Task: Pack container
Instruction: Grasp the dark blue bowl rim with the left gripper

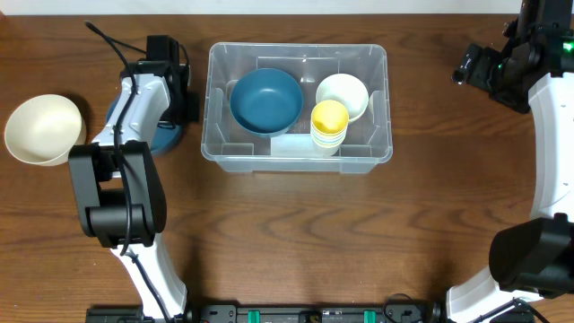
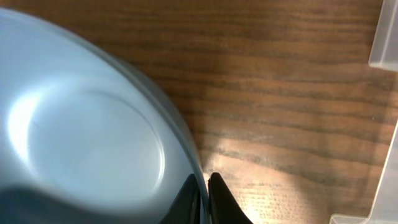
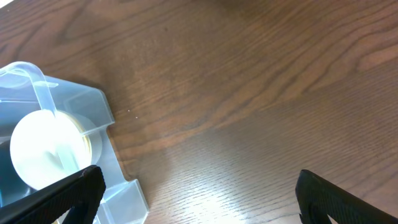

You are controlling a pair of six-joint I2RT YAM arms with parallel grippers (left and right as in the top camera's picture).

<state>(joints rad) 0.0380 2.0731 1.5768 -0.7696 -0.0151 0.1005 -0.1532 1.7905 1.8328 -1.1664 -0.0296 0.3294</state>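
Between the left hand's nearly closed fingers sits a blue bowl's rim. The container, just to that hand's right, already holds a blue bowl, white bowl and cups. By my judgement, the held blue bowl and a cream bowl to its left remain. The right hand gapes wide, empty. The wooden table fills every view; no room shows.

Your left arm: white shells on the links, bulky matte-black joint housings, and a thin black cable running along it. Your right arm: same white-and-black build, with a small green light on the black wrist block. Left fingers: black, glossy, tapered. Right fingers: black, flat, blunt-edged.
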